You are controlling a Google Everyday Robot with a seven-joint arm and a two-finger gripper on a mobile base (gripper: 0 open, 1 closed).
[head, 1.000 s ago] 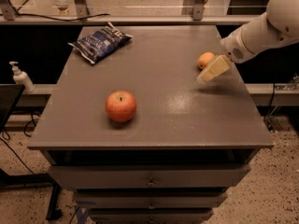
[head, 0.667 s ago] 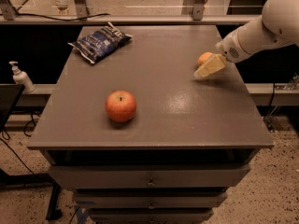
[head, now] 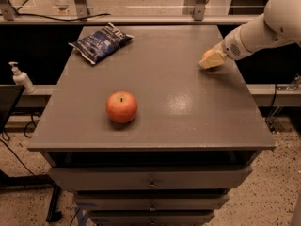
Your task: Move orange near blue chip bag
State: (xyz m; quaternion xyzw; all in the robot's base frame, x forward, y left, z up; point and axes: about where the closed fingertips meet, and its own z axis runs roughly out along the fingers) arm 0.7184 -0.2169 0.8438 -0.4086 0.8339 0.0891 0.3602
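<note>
The orange is a small round fruit near the table's right edge, mostly covered by my gripper. My gripper is cream-coloured and sits right against the orange, low over the table top, at the end of the white arm coming in from the right. The blue chip bag lies flat at the far left corner of the table, well away from the orange.
A red-orange apple stands left of centre toward the front of the grey table. A white pump bottle stands on a ledge off the left side. Drawers are below the table top.
My gripper has moved back and a little right onto the orange, which is now more covered. The apple and the bag have not moved.
</note>
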